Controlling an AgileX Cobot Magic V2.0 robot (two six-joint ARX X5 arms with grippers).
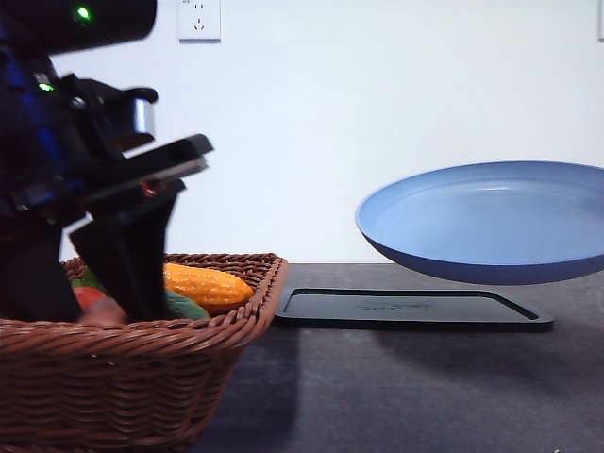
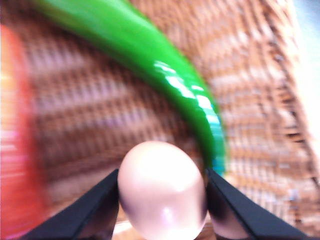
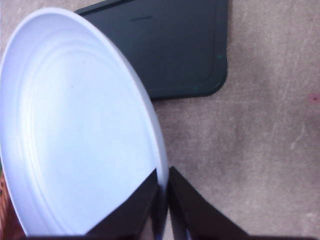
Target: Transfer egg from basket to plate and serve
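Note:
My left gripper (image 2: 162, 192) is down inside the brown wicker basket (image 1: 142, 373), shut on a pale pinkish egg (image 2: 161, 190) that sits between its two black fingers. In the front view the left arm's fingers (image 1: 127, 260) reach into the basket and a bit of the egg (image 1: 106, 311) shows at their tips. The blue plate (image 1: 491, 222) hangs in the air above the black tray, tilted a little. My right gripper (image 3: 164, 200) is shut on the plate (image 3: 75, 125) at its rim.
A flat black tray (image 1: 411, 310) lies on the dark table behind and below the plate; it also shows as the tray (image 3: 170, 45). In the basket lie a yellow-orange corn (image 1: 208, 286), a green vegetable (image 2: 150, 65) and a red one (image 1: 87, 295).

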